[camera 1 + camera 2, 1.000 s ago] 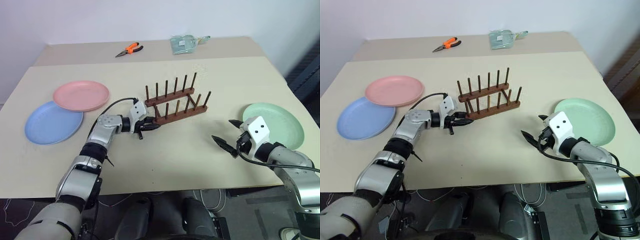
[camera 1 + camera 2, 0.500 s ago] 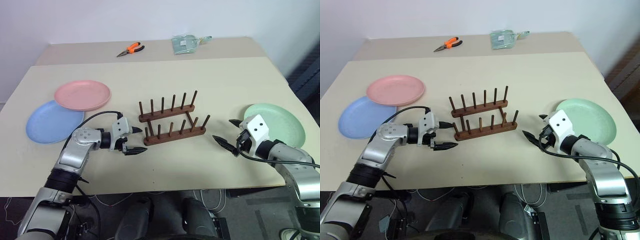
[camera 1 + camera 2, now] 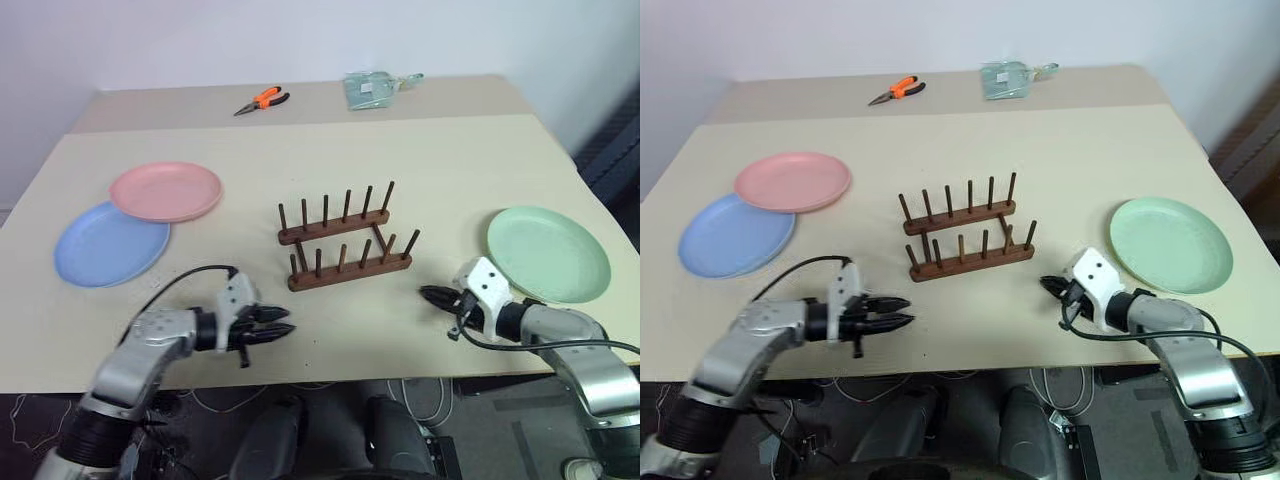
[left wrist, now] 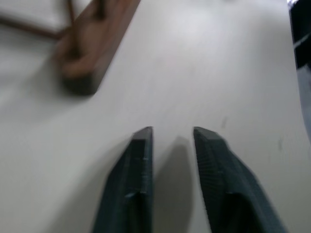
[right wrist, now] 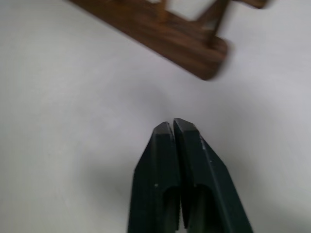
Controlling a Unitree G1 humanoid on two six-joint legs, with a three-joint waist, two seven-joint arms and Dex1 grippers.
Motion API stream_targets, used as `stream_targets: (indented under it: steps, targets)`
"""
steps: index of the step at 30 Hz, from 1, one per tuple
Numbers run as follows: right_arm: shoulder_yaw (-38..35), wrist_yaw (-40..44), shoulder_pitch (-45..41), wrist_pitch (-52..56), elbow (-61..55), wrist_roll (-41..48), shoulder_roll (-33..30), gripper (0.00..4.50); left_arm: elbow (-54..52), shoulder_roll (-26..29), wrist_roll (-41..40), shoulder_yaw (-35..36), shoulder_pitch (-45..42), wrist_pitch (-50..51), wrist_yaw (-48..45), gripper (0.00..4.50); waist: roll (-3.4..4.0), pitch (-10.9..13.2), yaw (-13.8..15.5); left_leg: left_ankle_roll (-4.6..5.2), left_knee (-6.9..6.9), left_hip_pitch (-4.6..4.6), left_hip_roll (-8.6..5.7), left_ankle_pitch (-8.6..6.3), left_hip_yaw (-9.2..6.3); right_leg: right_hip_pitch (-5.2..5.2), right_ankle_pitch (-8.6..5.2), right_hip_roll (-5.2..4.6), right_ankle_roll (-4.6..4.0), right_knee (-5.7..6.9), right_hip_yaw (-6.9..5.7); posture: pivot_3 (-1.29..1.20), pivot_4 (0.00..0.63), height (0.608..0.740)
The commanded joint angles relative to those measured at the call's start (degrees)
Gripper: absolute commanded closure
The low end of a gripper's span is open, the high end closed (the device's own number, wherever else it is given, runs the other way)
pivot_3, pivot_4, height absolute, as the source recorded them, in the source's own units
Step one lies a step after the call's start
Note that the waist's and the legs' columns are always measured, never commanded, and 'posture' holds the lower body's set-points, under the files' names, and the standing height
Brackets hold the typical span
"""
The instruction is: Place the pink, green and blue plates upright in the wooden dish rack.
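Beige table [image 3: 480, 150] against a plain pale wall [image 3: 300, 40], dark floor with cables [image 3: 430, 400] below.

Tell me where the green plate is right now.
The green plate lies flat on the table's right side, to the right of the wooden dish rack and just beyond the right gripper.

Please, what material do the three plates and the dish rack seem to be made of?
Pink plate, blue plate, green plate: probably plastic, judging by their flat matte pastel colour without shine. Dish rack: wood, dark brown, smooth, with thin round pegs.
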Motion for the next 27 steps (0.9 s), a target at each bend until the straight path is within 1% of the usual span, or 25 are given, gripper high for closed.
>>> stream_targets:
  steps: [1,5,9,12,14,18,20,22,27]
  targets:
    - [2.0,-1.7,-2.7,-0.5,-0.2,-2.1,1.1,4.50,2.7,-3.4,5.4,-1.9,-2.2,0.8,8.9,3.13,0.01,0.0,0.1,0.00,0.01,0.00,-0.01,0.00,0.01,0.00,0.00,-0.01,0.00,0.00,0.00,0.00,0.150,0.739]
    - [6.4,-8.0,-8.2,-3.3,6.2,-9.6,4.1,4.50,7.2,-7.5,9.7,-1.7,-5.1,-0.2,17.4,3.13,0.01,0.0,-0.2,0.00,0.08,0.03,0.00,0.00,0.01,0.04,0.04,0.02,0.02,0.02,-0.02,0.00,0.150,0.739]
    - [7.5,-12.2,-13.8,-4.2,12.5,-12.1,8.5,4.50,12.8,-10.5,10.8,0.6,-8.5,-1.1,23.5,3.13,-0.03,-0.1,-0.4,-0.02,0.09,0.10,0.05,0.02,0.02,0.05,0.09,0.07,0.00,0.08,-0.02,0.00,0.150,0.739]
    - [7.8,-14.2,-18.0,-4.6,17.2,-13.2,11.4,4.50,15.6,-11.4,10.3,1.5,-10.5,-2.6,24.9,3.13,-0.03,-0.1,-0.4,-0.04,0.10,0.11,0.05,0.03,0.02,0.04,0.12,0.10,0.00,0.11,-0.02,0.00,0.150,0.739]
    - [7.9,-14.3,-19.5,-5.1,18.9,-13.5,12.3,4.50,16.6,-11.3,10.1,1.4,-11.0,-3.4,24.8,3.13,-0.02,-0.1,-0.4,-0.04,0.09,0.10,0.05,0.03,0.01,0.02,0.13,0.11,-0.01,0.11,-0.02,0.00,0.150,0.739]
    - [7.9,-14.3,-20.3,-6.1,20.2,-14.0,12.6,4.50,18.8,-11.1,10.7,1.6,-11.9,-4.5,25.8,3.13,-0.01,-0.1,-0.3,-0.05,0.08,0.09,0.03,0.03,0.01,0.02,0.26,0.10,-0.22,0.11,-0.02,0.00,0.150,0.739]
    - [7.6,-14.1,-20.1,-6.2,20.0,-14.0,12.5,4.50,19.5,-11.1,10.7,2.0,-12.2,-4.9,26.3,3.13,0.00,-0.1,-0.4,-0.05,0.08,0.10,0.03,0.04,0.01,0.02,0.26,0.10,-0.21,0.11,-0.02,0.00,0.150,0.739]
    - [7.2,-14.1,-19.5,-6.3,19.4,-14.0,12.3,4.50,19.8,-11.1,10.6,2.3,-12.3,-4.9,26.8,3.13,0.01,-0.1,-0.4,-0.05,0.09,0.10,0.04,0.04,0.01,0.02,0.14,0.11,-0.01,0.12,-0.02,0.00,0.150,0.739]
    - [5.4,-13.6,-17.0,-6.1,17.0,-13.6,10.3,4.50,19.8,-10.7,10.5,2.1,-11.8,-5.2,26.7,3.13,0.02,-0.2,-0.3,-0.05,0.08,0.10,0.03,0.04,0.01,0.03,0.14,0.10,-0.02,0.11,-0.02,0.00,0.150,0.739]
